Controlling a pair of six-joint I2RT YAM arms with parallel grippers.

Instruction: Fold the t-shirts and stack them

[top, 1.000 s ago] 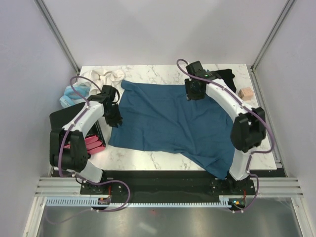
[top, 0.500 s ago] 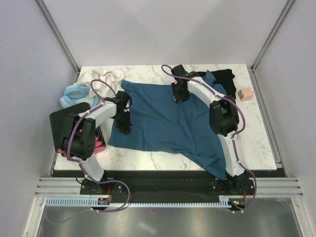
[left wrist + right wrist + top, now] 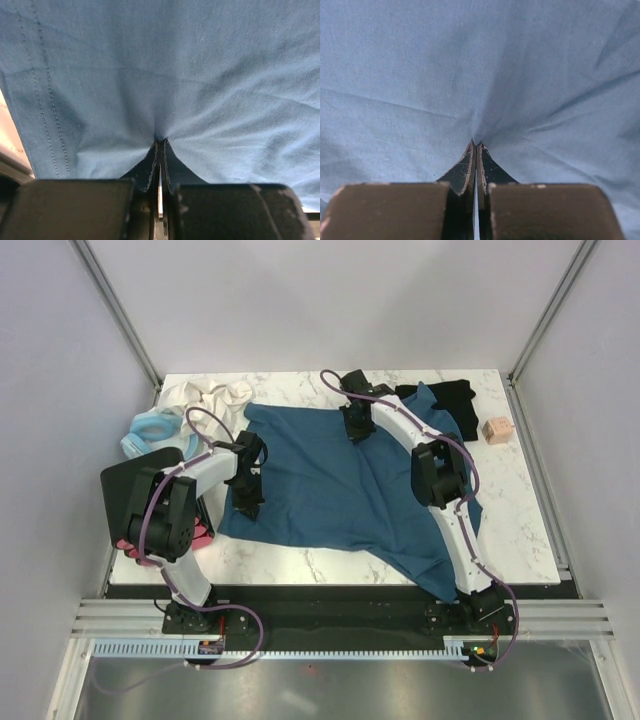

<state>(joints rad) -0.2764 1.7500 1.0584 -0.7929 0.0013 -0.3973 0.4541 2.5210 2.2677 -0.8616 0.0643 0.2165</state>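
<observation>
Across the white marble-patterned table (image 3: 520, 510), a dark teal-blue cotton t-shirt (image 3: 320, 490) lies spread and wrinkled over the middle, its near right corner reaching the front edge. A black cotton t-shirt (image 3: 455, 400) sits bunched at the far right corner, touching the teal one. The left gripper (image 3: 247, 505) is down near the teal shirt's left edge, fingers closed and pinching a pucker of its fabric. The right gripper (image 3: 355, 432) pinches it likewise near the far edge. A cream crumpled cloth (image 3: 205, 395), a pale blue ring-shaped item (image 3: 150, 430) and a small tan cube (image 3: 496, 430) lie apart.
</observation>
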